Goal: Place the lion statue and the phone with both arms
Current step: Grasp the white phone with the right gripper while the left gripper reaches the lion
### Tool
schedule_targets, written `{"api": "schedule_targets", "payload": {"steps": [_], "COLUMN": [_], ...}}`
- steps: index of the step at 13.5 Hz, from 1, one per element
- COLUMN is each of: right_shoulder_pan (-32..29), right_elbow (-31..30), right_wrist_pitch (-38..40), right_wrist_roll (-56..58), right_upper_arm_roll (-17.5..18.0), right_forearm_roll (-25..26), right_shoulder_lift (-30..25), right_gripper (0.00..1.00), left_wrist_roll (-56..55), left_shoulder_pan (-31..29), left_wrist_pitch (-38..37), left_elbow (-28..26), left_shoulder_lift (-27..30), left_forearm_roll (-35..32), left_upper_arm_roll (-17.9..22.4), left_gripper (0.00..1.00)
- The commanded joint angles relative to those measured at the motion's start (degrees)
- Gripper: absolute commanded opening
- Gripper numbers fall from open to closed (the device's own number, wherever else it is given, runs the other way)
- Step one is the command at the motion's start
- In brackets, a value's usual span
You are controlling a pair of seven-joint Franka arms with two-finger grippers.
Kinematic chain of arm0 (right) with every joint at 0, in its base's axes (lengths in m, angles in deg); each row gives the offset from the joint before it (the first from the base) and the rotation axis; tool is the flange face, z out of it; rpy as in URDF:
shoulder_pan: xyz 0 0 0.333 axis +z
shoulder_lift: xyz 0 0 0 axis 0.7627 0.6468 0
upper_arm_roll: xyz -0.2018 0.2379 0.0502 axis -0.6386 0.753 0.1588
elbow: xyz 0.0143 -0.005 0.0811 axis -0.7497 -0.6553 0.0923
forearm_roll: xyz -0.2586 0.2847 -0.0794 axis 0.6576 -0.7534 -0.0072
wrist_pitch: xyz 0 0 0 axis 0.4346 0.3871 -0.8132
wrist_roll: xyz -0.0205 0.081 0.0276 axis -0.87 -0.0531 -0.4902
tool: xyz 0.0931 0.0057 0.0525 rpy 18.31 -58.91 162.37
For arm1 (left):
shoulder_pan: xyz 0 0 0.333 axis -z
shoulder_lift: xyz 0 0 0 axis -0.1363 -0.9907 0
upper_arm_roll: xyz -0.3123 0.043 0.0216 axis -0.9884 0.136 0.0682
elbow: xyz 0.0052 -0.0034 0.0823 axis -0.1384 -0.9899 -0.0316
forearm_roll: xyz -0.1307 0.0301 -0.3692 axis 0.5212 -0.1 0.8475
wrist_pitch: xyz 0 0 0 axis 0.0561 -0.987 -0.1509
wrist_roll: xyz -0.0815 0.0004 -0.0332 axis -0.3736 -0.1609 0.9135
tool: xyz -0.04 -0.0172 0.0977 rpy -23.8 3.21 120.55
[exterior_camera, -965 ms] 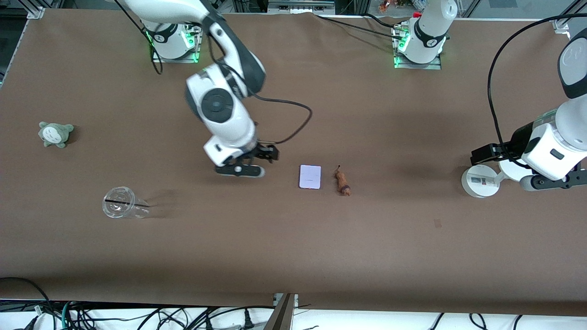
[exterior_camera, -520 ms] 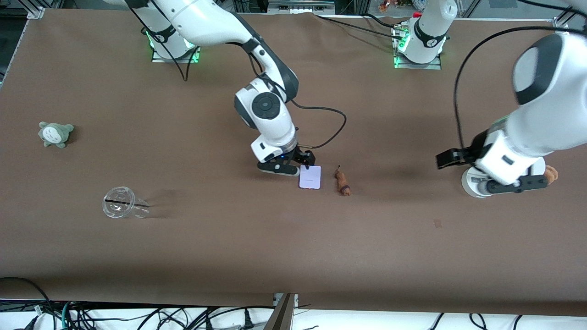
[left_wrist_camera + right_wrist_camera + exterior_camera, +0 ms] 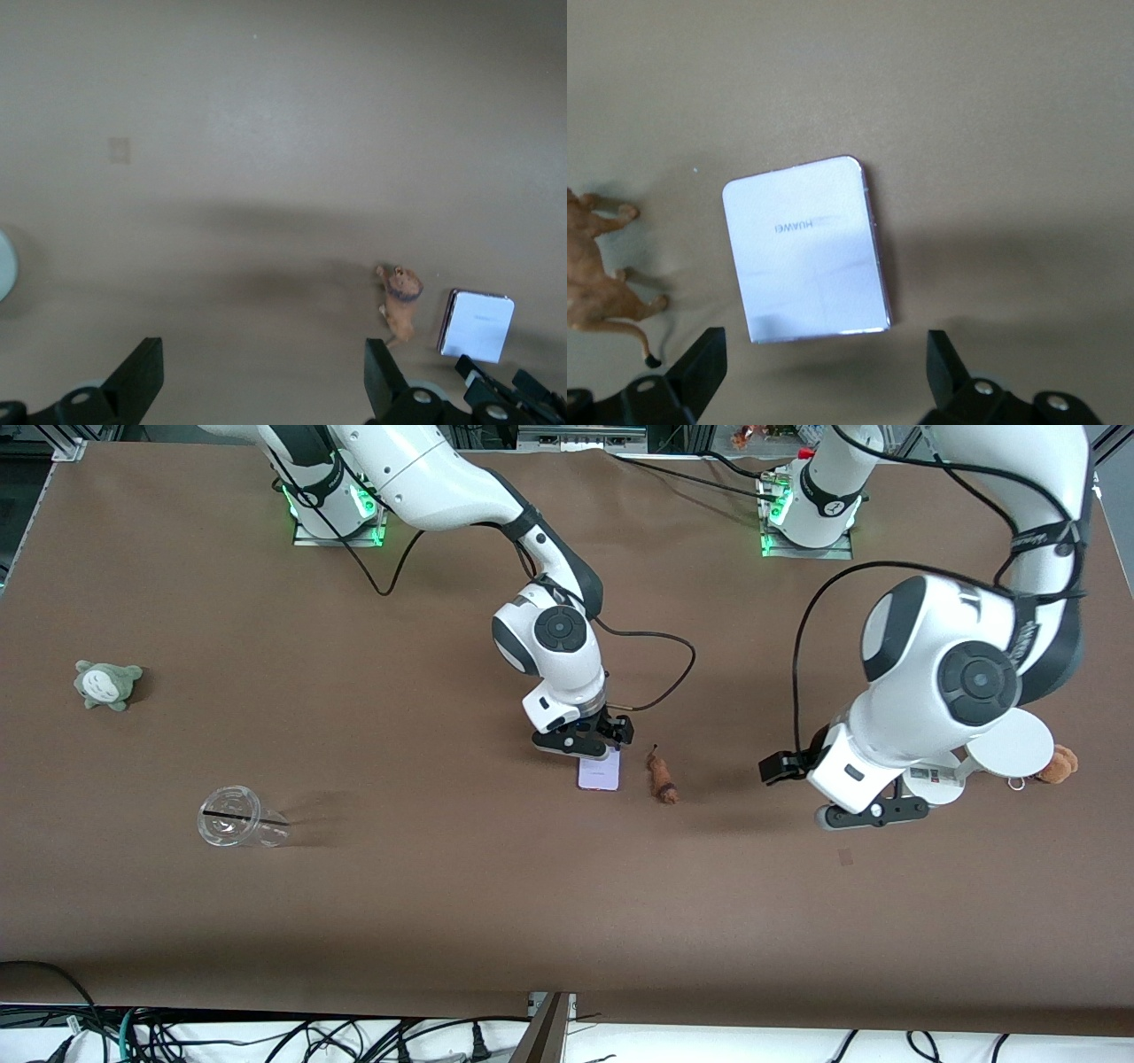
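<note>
The brown table (image 3: pixel 443 921) is seen spanning the whole front view; along its top edge the bases of both arms are mounted. The left arm (image 3: pixel 939 682) is bent down toward its own end of the table, and the left gripper (image 3: pixel 873 812) is held in the air over bare tabletop, between the lion statue and the white round-based stand (image 3: pixel 935 779); its fingers (image 3: pixel 142 376) are spread wide apart in the left wrist view and nothing is held between them. The right arm (image 3: pixel 554 646) is reached out to the middle of the table, and the right gripper (image 3: pixel 580 744) is held over the edge of the phone (image 3: pixel 598 774) that lies farther from the front camera; its fingers (image 3: pixel 704 367) are parted wider than the phone and nothing is gripped.

A clear plastic cup (image 3: pixel 237 828) is laid on its side toward the right arm's end of the table; a grey-green plush (image 3: pixel 106 684) is set farther from the camera than the cup; a tan-orange plush (image 3: pixel 1059 763) is seen just beside the stand.

The phone is laid flat on the table, pale lavender-white; the lion statue (image 3: pixel 660 776) is laid just beside it toward the left arm's end, apart from it, with its tail pointed toward the bases.
</note>
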Motion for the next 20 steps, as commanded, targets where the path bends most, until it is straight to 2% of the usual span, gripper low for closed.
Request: {"api": "schedule_targets", "payload": {"steps": [1, 5, 8, 13, 18, 20], "right_shoulder_pan": [0.9, 1.2, 3.4, 3.6, 3.6, 3.0], "right_elbow": [5.9, 9.2, 11.0, 11.1, 11.0, 11.1], "right_wrist_pitch": [0.5, 0.9, 0.9, 0.8, 2.0, 5.3], "right_wrist_roll": [-2.5, -5.7, -6.2, -6.2, -5.0, -3.4], "right_upper_arm_roll": [-1.3, -1.6, -4.2, -4.5, -4.5, -4.6], "right_forearm_roll": [1.1, 1.6, 2.6, 3.0, 4.8, 5.5], "right_shoulder_lift": [4.2, 6.9, 9.0, 9.6, 9.3, 8.2], "right_gripper": [1.0, 1.0, 1.0, 0.99, 0.76, 0.75], "left_wrist_roll": [-0.3, -0.3, -2.5, -8.9, -11.8, -13.0], "left_shoulder_pan": [0.5, 0.6, 0.6, 3.6, 5.5, 6.0], "left_wrist_pitch": [5.4, 15.8, 20.7, 28.2, 29.3, 30.1], "left_elbow": [-3.0, -8.3, -10.1, -13.2, -13.2, -13.0], "left_shoulder_lift": [-1.1, -3.6, -5.7, -7.5, -8.4, -9.0], "left_forearm_roll": [1.2, 1.2, 1.2, 1.2, 1.1, 0.7], "left_upper_arm_roll": [0.5, 0.3, -1.0, -1.5, -1.5, -1.5], "left_gripper": [1.0, 1.0, 1.0, 1.0, 1.0, 1.0]}}
